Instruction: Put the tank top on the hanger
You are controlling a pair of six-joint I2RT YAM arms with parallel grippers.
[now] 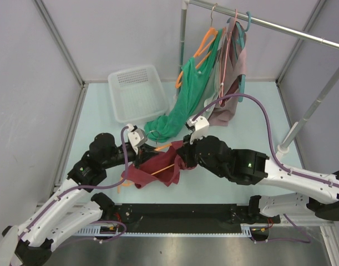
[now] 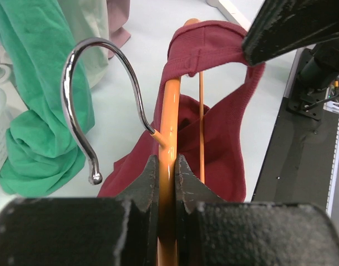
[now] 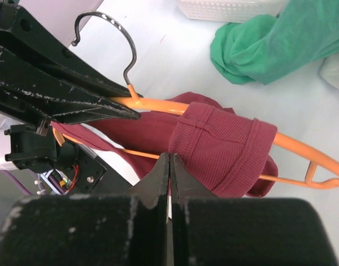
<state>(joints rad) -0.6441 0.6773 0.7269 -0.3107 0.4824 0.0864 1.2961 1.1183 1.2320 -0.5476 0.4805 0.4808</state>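
Note:
The orange hanger (image 1: 168, 164) is held low over the table at the centre. My left gripper (image 1: 141, 149) is shut on its top bar just below the metal hook (image 2: 75, 83), with the bar (image 2: 169, 111) pinched between the jaws (image 2: 166, 162). The maroon tank top (image 1: 158, 173) hangs under the hanger. One strap (image 3: 224, 147) is looped over the hanger's arm (image 3: 152, 105). My right gripper (image 1: 183, 152) is shut, its tips (image 3: 170, 158) on the edge of that strap, which is pulled taut toward it (image 2: 224, 50).
A white basket (image 1: 138, 91) sits at the back left. A long green garment (image 1: 183, 105) on an orange hanger, a pale pink garment (image 1: 233, 83) and a teal hanger (image 1: 244, 33) hang from the rail (image 1: 280, 27) at the back right. The green fabric pools on the table just behind the grippers.

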